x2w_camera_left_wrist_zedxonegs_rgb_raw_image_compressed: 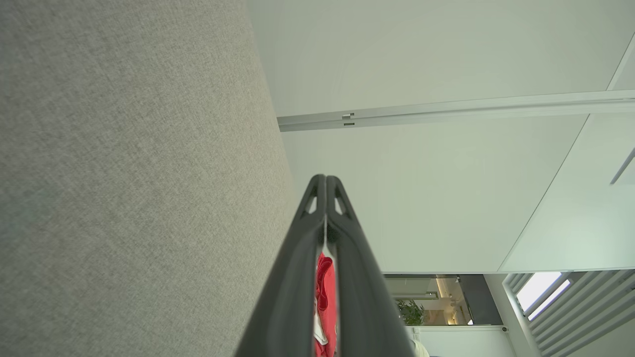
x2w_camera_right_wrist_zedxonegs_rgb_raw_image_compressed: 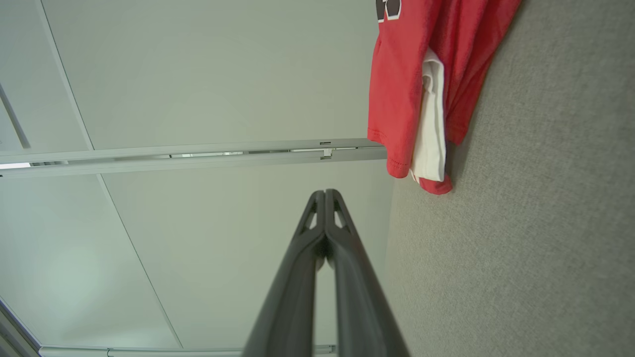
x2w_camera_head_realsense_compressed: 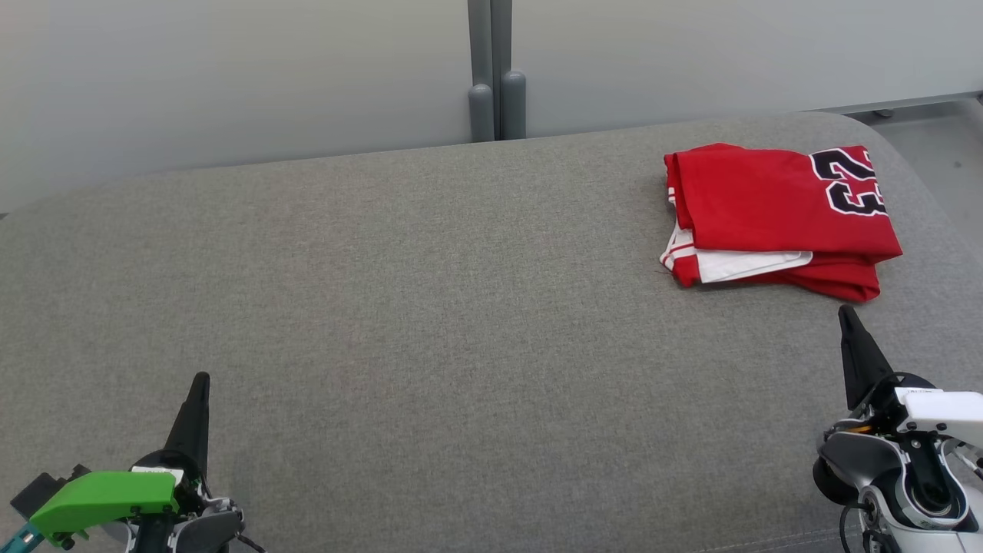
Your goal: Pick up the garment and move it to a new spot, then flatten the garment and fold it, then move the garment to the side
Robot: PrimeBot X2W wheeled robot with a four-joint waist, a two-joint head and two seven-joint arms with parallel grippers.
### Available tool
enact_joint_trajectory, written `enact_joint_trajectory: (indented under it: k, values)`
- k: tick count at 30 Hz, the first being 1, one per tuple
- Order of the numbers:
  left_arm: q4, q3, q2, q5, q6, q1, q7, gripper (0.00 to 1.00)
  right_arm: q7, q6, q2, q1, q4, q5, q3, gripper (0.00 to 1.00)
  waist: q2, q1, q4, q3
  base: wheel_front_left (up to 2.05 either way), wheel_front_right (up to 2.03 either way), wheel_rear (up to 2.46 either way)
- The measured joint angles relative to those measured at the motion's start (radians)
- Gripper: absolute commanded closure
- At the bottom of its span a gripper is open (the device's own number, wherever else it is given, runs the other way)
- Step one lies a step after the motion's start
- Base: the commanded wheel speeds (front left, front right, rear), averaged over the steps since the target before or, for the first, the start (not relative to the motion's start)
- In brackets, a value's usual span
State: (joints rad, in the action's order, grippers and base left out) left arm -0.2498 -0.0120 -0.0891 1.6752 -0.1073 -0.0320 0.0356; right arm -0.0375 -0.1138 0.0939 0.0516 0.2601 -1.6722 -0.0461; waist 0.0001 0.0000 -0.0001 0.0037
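Observation:
A red jersey (x2w_camera_head_realsense_compressed: pixel 776 215) with white trim and a black number lies folded at the far right of the grey upholstered surface (x2w_camera_head_realsense_compressed: pixel 430 307). In the right wrist view the red jersey (x2w_camera_right_wrist_zedxonegs_rgb_raw_image_compressed: pixel 416 84) is at the upper right, apart from my fingers. My right gripper (x2w_camera_head_realsense_compressed: pixel 847 313) is shut and empty, just in front of the garment's near edge, without touching it. My left gripper (x2w_camera_head_realsense_compressed: pixel 201 378) is shut and empty at the lower left, far from the garment. In the left wrist view, a sliver of the red jersey (x2w_camera_left_wrist_zedxonegs_rgb_raw_image_compressed: pixel 325 292) shows through the slit between the closed fingers.
Pale wall panels with a grey post (x2w_camera_head_realsense_compressed: pixel 491 77) stand behind the surface. The surface's rounded right end drops to the floor (x2w_camera_head_realsense_compressed: pixel 937 153) just past the garment. The wide grey middle lies between the two grippers.

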Motion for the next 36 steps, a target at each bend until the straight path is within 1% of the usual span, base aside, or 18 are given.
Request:
enact_joint_trajectory:
  k: [12, 36]
  values:
    - [-0.006, 0.001, 0.0, 0.0, -0.008, -0.001, 0.0, 1.0, -0.002, 0.0, 0.0, 0.001, 0.006, 0.0, -0.001, 1.0, 0.0, 0.0, 0.0, 0.0, 0.0, 0.0, 0.0]
    - [-0.018, 0.004, 0.0, 0.0, -0.009, -0.014, 0.003, 1.0, -0.003, 0.0, 0.0, 0.001, 0.012, 0.0, -0.003, 1.0, 0.0, 0.0, 0.0, -0.001, 0.0, 0.0, 0.0]
